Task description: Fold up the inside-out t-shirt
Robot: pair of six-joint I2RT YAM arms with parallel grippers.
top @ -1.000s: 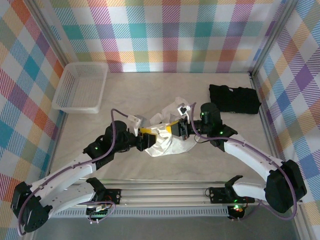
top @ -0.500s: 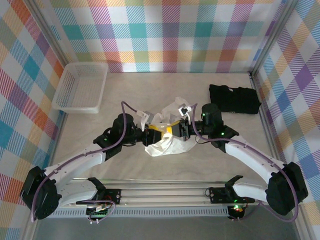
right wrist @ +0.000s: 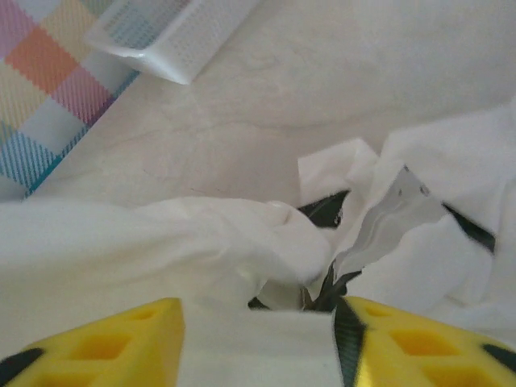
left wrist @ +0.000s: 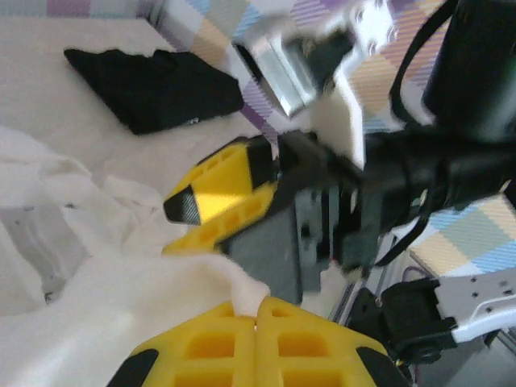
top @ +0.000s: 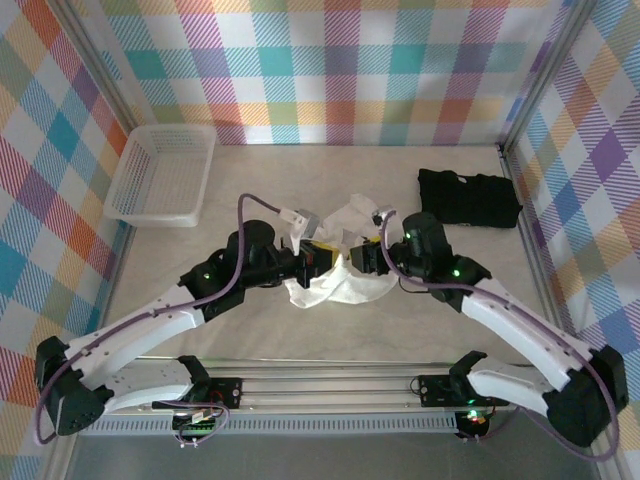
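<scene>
Pale marbled table [top: 250, 180], with a crumpled white t-shirt [top: 340, 290] mid-surface; white basket [top: 160, 172] left of and beyond the t-shirt, black folded garment [top: 468, 197] right of and beyond it.

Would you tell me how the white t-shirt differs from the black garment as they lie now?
The inside-out t-shirt is white and crumpled in a heap; the black garment is dark and folded flat. The t-shirt sits mid-table, the black garment at the far right. Both are soft cloth on the table.

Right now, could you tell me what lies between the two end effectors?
The top view shows the bunched white t-shirt between the left end effector and right end effector.
</scene>
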